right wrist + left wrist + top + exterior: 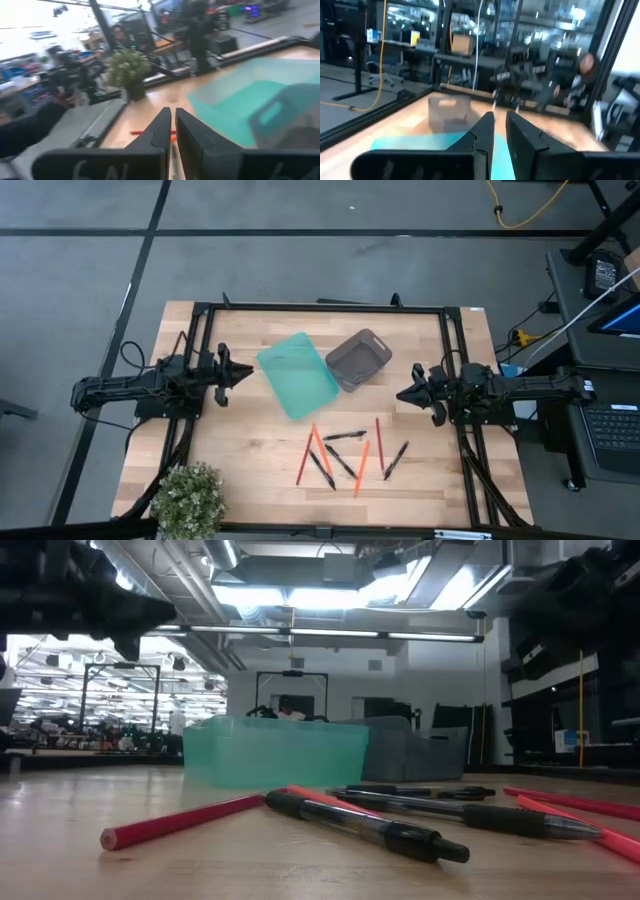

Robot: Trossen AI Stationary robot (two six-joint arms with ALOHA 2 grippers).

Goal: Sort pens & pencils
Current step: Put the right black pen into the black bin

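So the pens (345, 436) are thin black sticks and the pencils (362, 466) are thin orange-red ones, a bit longer. They're all loose in one mixed cluster on the table (250, 460), at its near-middle, just in front of the teal bin (297, 374) and the grey bin (358, 359). No common direction: one pen lies almost crosswise, the others run diagonally, and the pencils mostly stand nearer lengthwise, fanning out, some crossing pens. Both arms are moving well apart from the pile. Left claw (243, 373) is by the teal bin, fingers (483, 131) nearly together, holding nothing. Right claw (403, 393) is the same, fingers (161, 129) pinched almost closed, empty.
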